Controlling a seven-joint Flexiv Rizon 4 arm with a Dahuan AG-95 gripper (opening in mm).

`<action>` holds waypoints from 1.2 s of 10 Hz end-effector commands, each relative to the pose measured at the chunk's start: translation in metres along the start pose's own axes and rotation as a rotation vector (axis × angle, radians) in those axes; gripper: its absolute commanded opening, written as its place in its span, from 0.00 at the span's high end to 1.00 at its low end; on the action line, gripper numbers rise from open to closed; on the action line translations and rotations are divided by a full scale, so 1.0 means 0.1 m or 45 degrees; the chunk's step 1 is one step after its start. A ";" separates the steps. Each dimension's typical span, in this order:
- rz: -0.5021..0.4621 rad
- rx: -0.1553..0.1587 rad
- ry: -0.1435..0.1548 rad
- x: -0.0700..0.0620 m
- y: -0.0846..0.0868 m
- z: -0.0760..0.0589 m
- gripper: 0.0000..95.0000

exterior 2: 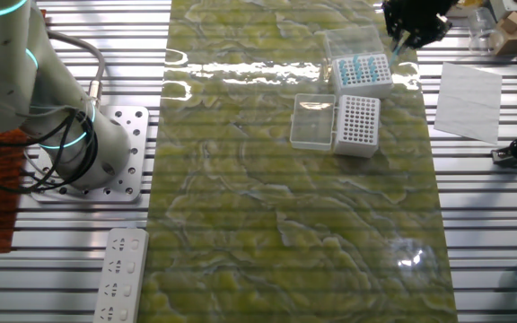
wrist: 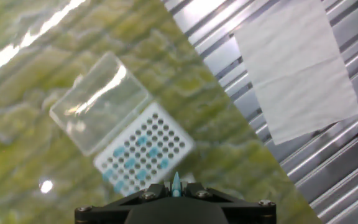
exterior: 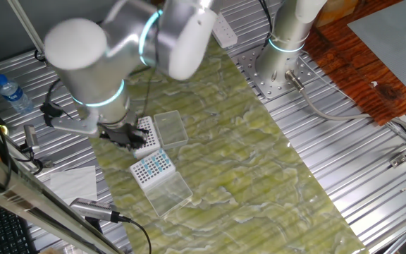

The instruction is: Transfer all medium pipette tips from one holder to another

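The medium pipette tips (wrist: 132,163) show as blue dots filling part of a white holder (wrist: 166,134) with its clear lid (wrist: 98,102) open. This holder also shows in one fixed view (exterior: 152,167) and in the other fixed view (exterior 2: 363,72). A second white holder (exterior 2: 357,124), with bare holes and an open lid (exterior 2: 313,121), stands beside it (exterior: 145,134). My gripper (wrist: 176,186) is shut on one blue tip (wrist: 176,182). It hovers above the mat just off the tip holder's edge (exterior 2: 411,27), toward the paper side.
A white paper sheet (wrist: 297,68) lies on the ribbed metal table beside the green mat (exterior 2: 276,206). A water bottle (exterior: 9,92) stands far left. A power strip (exterior 2: 119,274) and the arm base (exterior 2: 106,152) sit at the other side.
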State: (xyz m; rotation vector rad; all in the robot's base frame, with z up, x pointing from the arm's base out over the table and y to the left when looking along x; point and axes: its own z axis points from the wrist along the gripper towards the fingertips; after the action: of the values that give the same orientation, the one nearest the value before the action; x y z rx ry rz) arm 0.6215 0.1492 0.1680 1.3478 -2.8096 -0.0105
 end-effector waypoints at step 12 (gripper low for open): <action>0.060 0.049 -0.067 -0.30 0.12 0.32 1.00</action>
State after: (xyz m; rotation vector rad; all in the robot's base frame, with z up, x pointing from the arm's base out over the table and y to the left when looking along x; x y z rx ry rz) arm 0.6297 0.1805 0.1345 1.3075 -2.8983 0.0083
